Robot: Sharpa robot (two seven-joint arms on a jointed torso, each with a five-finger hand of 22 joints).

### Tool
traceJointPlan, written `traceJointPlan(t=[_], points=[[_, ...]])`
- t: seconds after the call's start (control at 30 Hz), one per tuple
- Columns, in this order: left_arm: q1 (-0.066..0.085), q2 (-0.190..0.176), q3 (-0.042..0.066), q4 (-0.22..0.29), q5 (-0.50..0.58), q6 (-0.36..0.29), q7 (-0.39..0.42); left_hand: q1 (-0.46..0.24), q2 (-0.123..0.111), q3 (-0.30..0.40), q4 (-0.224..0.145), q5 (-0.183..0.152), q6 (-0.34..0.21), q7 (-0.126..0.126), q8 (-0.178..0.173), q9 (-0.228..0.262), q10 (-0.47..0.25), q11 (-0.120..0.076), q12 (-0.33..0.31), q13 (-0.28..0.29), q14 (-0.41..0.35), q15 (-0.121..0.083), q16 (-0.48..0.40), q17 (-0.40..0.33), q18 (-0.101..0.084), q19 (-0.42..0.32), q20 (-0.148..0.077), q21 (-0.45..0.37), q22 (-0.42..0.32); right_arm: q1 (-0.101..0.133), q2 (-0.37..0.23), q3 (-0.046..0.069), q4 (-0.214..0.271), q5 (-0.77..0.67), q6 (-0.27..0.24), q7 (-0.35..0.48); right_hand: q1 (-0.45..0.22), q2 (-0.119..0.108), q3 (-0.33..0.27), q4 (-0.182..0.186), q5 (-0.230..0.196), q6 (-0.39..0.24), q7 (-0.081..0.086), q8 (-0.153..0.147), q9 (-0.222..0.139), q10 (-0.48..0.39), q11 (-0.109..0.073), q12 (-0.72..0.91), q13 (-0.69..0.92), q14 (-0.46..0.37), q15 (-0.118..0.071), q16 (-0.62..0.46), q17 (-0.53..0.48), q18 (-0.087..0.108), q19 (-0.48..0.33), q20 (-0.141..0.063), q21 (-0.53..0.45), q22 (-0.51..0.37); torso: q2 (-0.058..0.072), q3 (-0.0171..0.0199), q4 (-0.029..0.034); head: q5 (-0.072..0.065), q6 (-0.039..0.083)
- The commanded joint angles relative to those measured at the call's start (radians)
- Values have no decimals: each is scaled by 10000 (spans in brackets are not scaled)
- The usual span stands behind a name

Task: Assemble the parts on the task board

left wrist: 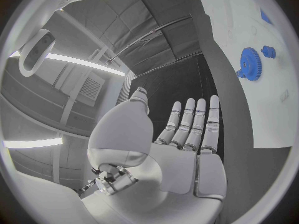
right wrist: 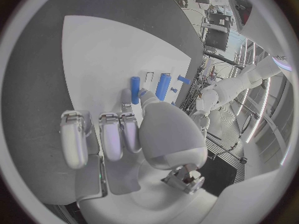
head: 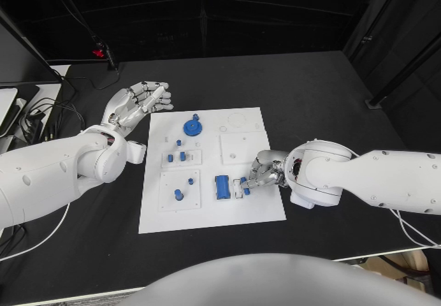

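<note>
On the task board (head: 209,213), right hand (head: 266,169) fingers pinch a blue part (head: 245,189); left hand (head: 137,102) spread.

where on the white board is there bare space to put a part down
The task board is bare along its near edge, below the blue block and the lower-left plate, and near its far right corner. It is crowded mid-board around the blue gear, small pegs and the right hand.
</note>
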Motion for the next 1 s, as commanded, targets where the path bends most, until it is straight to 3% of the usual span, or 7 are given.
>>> traceJointPlan(t=[0.03, 0.6, 1.0], points=[[12, 10, 7, 1, 34, 119, 197, -8, 97, -62, 13, 63, -63, 1360, 65, -13, -67, 13, 33, -14, -71, -30, 33, -9, -34, -60, 17, -1, -9, -74, 46, -75, -55, -46, 622, -641, -139, -19, -28, 57, 40, -21, 48, -452, -3485, 1043, 76, 34, 2631, 1057, 93, 25, 2635, -74, 1021, 77, 33, 2634, -1, 6, 9, 3, 1], [9, 18, 7, -12, 34, 136, 186, -8, 97, -62, 13, 63, -63, 1360, 65, -13, -67, 13, 33, -14, -71, -30, 33, -9, -34, -60, 17, -1, -9, -73, 162, -75, -81, -834, 1090, -871, -352, -152, -144, 137, -28, -324, 160, -404, -3506, 1043, 174, 34, 2631, 1057, 152, 25, 2635, -74, 1021, 131, 33, 2634, 3, 6, -1, -18, 1], [6, 20, 7, -13, 34, 145, 173, -14, 112, -79, 15, 61, -72, 1360, 88, -14, -59, 12, 57, -12, -75, -29, 51, -26, -37, -69, 17, -3, -17, -73, 239, -74, -160, -896, 1124, -904, -283, -50, -63, 100, -2, -421, 200, -322, -3489, 1043, 214, 34, 2631, 1057, 184, 25, 2635, -74, 1021, 159, 33, 2634, 2, 3, 1, -30, 1]])
